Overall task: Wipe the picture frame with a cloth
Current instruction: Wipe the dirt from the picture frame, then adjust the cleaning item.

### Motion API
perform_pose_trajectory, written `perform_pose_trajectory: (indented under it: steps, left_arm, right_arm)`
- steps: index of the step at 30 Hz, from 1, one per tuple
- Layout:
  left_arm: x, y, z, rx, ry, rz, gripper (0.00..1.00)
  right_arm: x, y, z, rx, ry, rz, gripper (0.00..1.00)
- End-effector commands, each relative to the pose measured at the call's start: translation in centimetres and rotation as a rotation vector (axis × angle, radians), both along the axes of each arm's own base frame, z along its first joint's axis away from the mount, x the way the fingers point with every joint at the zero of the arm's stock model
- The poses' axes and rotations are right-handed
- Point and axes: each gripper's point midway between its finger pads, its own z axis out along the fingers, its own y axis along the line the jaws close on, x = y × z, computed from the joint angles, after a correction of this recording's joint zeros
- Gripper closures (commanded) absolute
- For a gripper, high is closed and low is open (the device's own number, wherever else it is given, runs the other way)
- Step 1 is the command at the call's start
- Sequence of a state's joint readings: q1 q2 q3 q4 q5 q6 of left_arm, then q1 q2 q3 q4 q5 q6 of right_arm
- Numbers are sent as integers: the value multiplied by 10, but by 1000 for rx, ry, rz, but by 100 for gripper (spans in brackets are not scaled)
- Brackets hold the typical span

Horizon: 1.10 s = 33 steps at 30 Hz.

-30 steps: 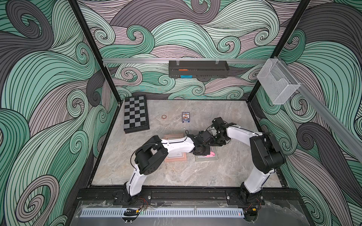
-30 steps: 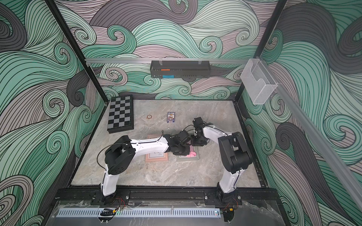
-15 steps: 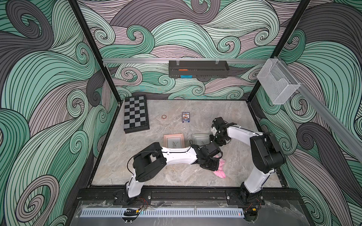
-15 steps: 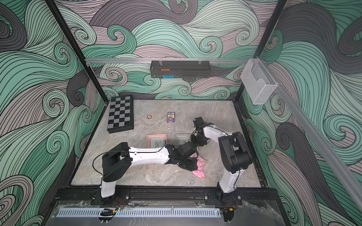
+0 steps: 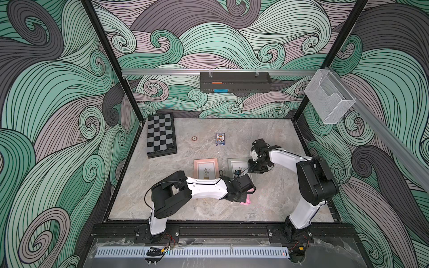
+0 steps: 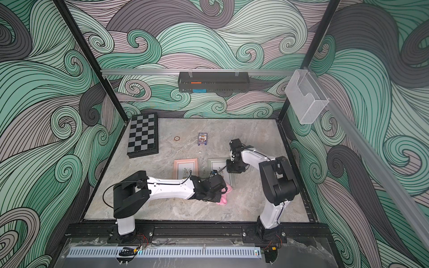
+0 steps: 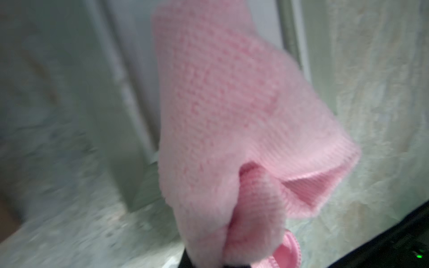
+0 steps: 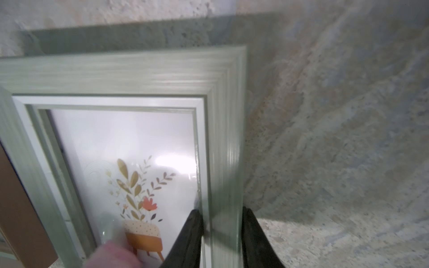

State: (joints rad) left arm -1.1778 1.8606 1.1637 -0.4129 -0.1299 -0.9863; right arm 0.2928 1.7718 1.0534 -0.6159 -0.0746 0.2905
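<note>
Held the cloth (image 7: 232,116) in the left pincer (image 7: 209,264), pinched shut on one bunched corner, with the rest hanging loose ahead of the tips. Gripped that way, most likely, to leave a soft flap free for rubbing. Hung over the near end of the green picture frame (image 8: 139,74), with some pink drooping toward the counter (image 5: 267,208) below the pincer. Could not tell about touching there.

Clamped the right pincer (image 8: 222,234) on the side rail of that frame, one finger (image 8: 190,236) on the inner side by the glass and the other on the outer edge. Done, probably, to stop the frame sliding under the wiping. Left the frame lying flat, picture side up, stretching away in front of the right pincer, with a pink frame (image 5: 206,161) near it on the left side. Saw only a small bit of cloth over the glass, near the right pincer's tips. Guessed more rubbing needed.
</note>
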Motion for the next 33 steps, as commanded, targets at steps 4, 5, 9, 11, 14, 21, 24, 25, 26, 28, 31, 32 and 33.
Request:
perform_pose_trajectory:
  steps: [4,5,9,11,14,21,24,25,26,28,31,32,33]
  left_arm:
    - [-7,95,3,256,3,169,100]
    - [-10,100,4,268,8,169,100]
    - [-12,98,19,203,-3,137,100]
    - [-10,84,36,123,-23,96,100]
    - [-10,60,74,-18,-60,4,100]
    - [2,66,143,-152,-237,-110,100]
    - [11,70,147,-322,-225,-127,100]
    - [13,72,149,-390,-224,-127,100]
    - [15,75,150,-444,-221,-127,100]
    - [18,81,159,-550,-243,-136,100]
    - [29,99,167,-551,-336,-99,100]
    - [32,103,171,-552,-360,-94,100]
    - [37,106,178,-568,-381,-85,100]
  right_arm:
    - [-19,-12,-18,-44,91,-12,71]
    - [-19,-12,-19,-45,91,-11,71]
    - [-18,-14,-18,-56,85,-13,71]
    - [-17,-17,-14,-69,69,-16,70]
    - [-13,-23,0,-96,12,-29,62]
    - [0,-12,58,3,-155,-38,48]
    - [0,4,91,109,-227,-21,47]
    - [0,11,105,164,-256,-6,47]
    - [-2,20,115,220,-278,9,47]
    - [-8,45,143,397,-331,62,48]
    - [-22,79,188,675,-384,146,45]
    - [-28,90,200,771,-385,175,42]
    - [-35,101,217,885,-395,217,37]
